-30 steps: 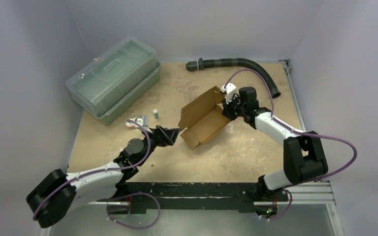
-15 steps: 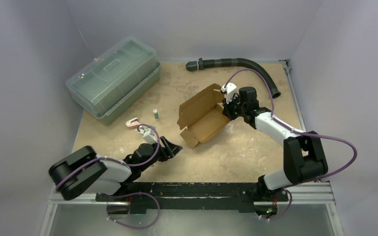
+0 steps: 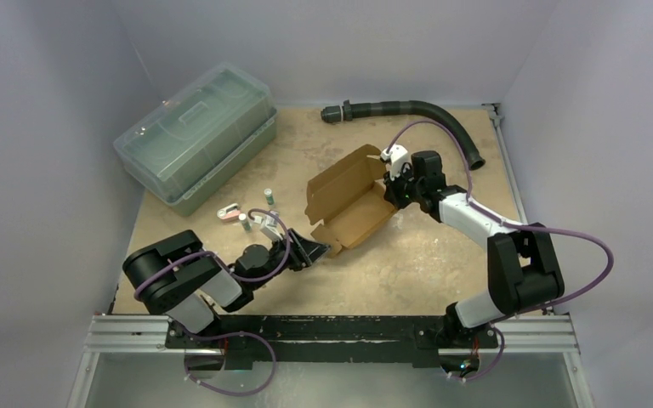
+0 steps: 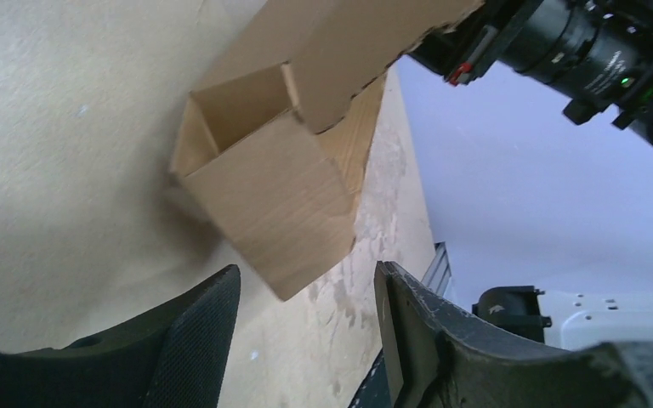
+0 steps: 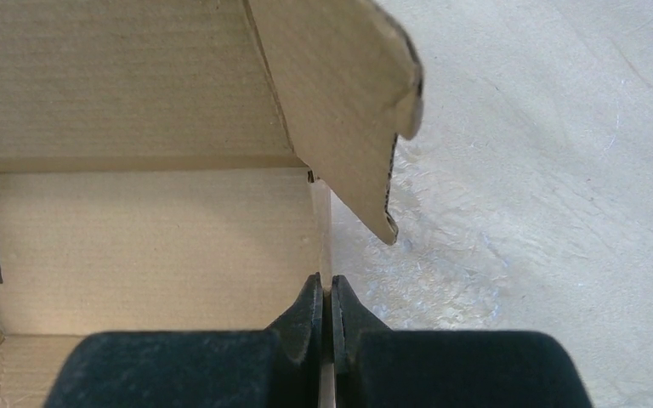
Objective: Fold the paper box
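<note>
Now the left gripper [image 3: 315, 249] is back at the paper box [image 3: 353, 204], at the table [image 3: 442, 255] centre.
Jaws apart at its 7 o'clock corner, maybe not touching; the right gripper [image 3: 394, 189] clamps the 2 o'clock wall, ready for flap folding.

Left hand [image 4: 306, 280] low, fingers apart; right hand [image 5: 324, 308] clamped shut.

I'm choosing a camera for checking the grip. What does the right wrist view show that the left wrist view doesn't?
Only the right wrist view: the right gripper shut on a thin wall of the paper box, plus the box's bare inside and a raised side flap. Only the left wrist view: the left gripper open, its fingers framing the box's outer near corner, and the right arm beyond the box. Both: the brown box and the table.
</note>
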Tool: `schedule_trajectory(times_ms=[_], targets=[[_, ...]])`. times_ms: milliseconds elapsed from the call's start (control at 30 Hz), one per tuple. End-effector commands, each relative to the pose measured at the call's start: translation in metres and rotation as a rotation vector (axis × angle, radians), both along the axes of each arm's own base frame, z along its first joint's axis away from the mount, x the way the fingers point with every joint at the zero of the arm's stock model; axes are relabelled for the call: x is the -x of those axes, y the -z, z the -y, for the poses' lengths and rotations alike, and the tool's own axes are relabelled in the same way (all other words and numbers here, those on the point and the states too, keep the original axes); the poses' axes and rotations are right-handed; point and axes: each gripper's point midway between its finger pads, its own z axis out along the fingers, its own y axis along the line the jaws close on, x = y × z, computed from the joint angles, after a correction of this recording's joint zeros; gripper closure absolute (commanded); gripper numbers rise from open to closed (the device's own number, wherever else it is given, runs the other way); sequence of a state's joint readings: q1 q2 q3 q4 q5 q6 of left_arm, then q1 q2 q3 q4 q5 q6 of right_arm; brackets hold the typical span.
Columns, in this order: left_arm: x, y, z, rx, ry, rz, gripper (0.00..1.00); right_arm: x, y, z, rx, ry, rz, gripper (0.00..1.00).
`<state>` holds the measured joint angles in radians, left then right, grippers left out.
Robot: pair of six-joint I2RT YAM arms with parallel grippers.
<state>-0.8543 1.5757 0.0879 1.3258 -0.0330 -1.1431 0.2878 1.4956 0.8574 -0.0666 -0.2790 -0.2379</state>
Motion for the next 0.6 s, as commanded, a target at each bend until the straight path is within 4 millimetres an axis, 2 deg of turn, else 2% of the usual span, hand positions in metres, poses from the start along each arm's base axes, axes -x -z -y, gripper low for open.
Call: schedule_trajectory(times_ms=[0, 233, 467, 567], targets=[[-0.010, -0.032, 0.014, 0.096, 0.002, 0.075, 0.41, -0.003, -0.005, -0.005, -0.027, -0.004, 0.016, 1.00], [-0.022, -0.029, 0.018, 0.119, -0.050, 0.041, 0.39, -0.003, -0.005, -0.006, -0.031, -0.004, 0.015, 1.00], [-0.025, -0.040, 0.020, 0.130, -0.058, 0.071, 0.40, -0.003, -0.006, -0.006, -0.033, -0.006, 0.016, 1.00], [-0.030, -0.039, 0.020, 0.108, -0.074, 0.063, 0.41, -0.003, -0.006, -0.006, -0.035, -0.007, 0.014, 1.00]])
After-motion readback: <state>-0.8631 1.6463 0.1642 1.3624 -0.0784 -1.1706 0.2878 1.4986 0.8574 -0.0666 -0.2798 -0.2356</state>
